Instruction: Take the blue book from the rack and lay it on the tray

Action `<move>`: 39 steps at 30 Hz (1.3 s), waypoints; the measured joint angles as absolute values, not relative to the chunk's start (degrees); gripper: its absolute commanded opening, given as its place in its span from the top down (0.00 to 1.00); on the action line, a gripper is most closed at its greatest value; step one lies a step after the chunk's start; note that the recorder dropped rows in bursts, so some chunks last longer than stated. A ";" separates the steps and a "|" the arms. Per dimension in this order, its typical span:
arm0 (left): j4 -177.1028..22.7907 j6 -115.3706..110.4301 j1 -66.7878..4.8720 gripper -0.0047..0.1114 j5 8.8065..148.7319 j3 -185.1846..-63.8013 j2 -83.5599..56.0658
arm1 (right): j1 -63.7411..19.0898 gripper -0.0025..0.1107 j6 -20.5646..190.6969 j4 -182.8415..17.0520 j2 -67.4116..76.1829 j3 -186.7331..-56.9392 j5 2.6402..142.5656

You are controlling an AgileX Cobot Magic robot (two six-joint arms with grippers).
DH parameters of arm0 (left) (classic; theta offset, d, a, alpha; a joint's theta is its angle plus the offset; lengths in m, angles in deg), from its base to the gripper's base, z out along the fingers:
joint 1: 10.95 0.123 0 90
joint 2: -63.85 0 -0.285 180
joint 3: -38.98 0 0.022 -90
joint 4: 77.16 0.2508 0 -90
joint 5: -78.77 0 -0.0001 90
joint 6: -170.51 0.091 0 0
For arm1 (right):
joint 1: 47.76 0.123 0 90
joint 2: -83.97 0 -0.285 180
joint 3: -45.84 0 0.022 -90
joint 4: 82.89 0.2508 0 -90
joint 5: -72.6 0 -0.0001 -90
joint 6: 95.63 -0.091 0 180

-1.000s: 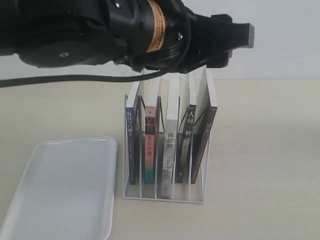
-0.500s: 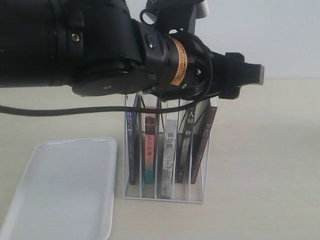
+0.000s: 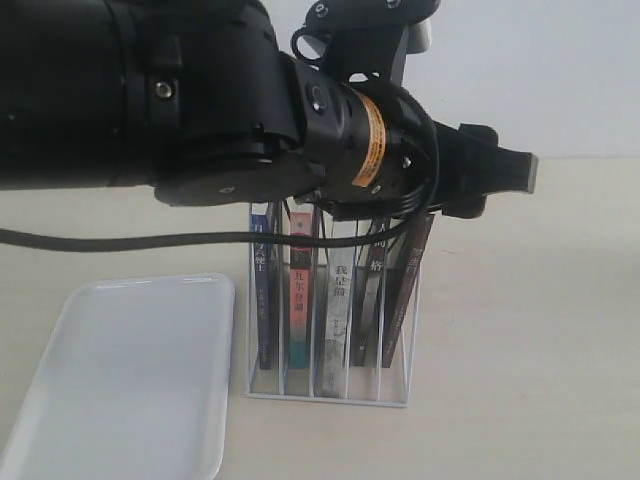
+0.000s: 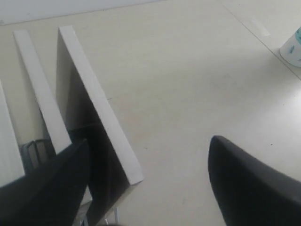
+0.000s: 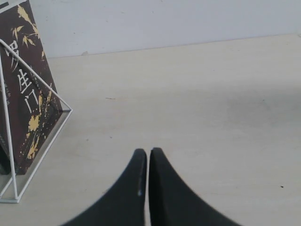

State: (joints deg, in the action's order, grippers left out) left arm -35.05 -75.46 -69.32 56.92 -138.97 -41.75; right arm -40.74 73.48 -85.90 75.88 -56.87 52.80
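Left gripper (image 4: 150, 141) spread wide, nothing between its fingers (image 4: 249, 188). One finger hangs above the top edges of the books in the rack (image 3: 330, 394). We find the blue book (image 3: 263, 300) upright in the end slot farthest from those fingertips, under the arm. The tray (image 3: 130, 380) lies beyond that again. Right gripper (image 5: 148, 153) is pressed closed, empty, low over the table (image 5: 211, 94).

Bright, even light; shadows on the table (image 3: 520, 330) are faint. In the exterior view's upper left the arm (image 3: 150, 100) looks soft; the right gripper (image 5: 147, 154) is slightly blurred.
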 measured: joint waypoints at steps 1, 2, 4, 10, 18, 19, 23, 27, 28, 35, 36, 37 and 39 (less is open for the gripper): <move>-35.17 -75.36 -69.32 0.39 56.92 -138.97 -41.75 | -40.74 0.97 73.48 -85.90 75.88 -56.87 52.80; -35.28 -75.37 -69.32 0.39 56.92 -138.97 -41.75 | -40.74 0.97 73.48 -85.90 75.88 -56.87 52.80; -35.28 -75.37 -69.32 0.39 57.04 -138.97 -41.75 | -40.74 0.97 73.48 -85.90 75.88 -56.87 52.80; -35.28 -75.37 -69.32 0.39 58.06 -138.97 -41.86 | -40.74 0.97 73.48 -85.90 75.88 -56.87 52.80; -35.40 -75.37 -69.59 0.39 58.33 -138.97 -43.44 | -40.74 0.97 73.48 -85.90 75.88 -56.87 52.80; -35.40 -75.37 -69.63 0.39 58.47 -138.97 -43.59 | -40.74 0.97 73.48 -85.90 75.88 -56.87 52.80; -35.40 -75.24 -69.63 0.41 58.70 -138.97 -44.04 | -40.74 0.97 73.48 -85.90 75.88 -56.87 52.80; -35.40 -75.24 -69.63 0.43 57.92 -138.97 -44.29 | -40.74 0.97 73.48 -85.90 75.88 -56.87 52.80; -35.40 -75.24 -69.63 0.43 57.59 -138.97 -44.41 | -40.74 0.97 73.48 -85.90 75.88 -56.87 52.80; -35.40 -75.24 -69.63 0.43 56.54 -138.97 -44.40 | -40.74 0.97 73.48 -85.90 75.88 -56.87 52.80; -35.40 -75.24 -69.63 0.43 56.54 -138.97 -44.40 | -40.74 0.97 73.48 -85.90 75.88 -56.87 52.80; -35.40 -75.24 -69.63 0.43 56.54 -138.97 -44.40 | -40.74 0.97 73.48 -85.90 75.88 -56.87 52.80; -35.40 -75.24 -69.63 0.43 56.54 -138.97 -44.65 | -40.74 0.97 73.48 -85.90 75.88 -56.87 52.80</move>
State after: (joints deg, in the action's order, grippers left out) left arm -35.40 -75.24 -69.63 56.54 -138.97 -44.65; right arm -40.74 73.48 -85.90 75.88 -56.87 52.80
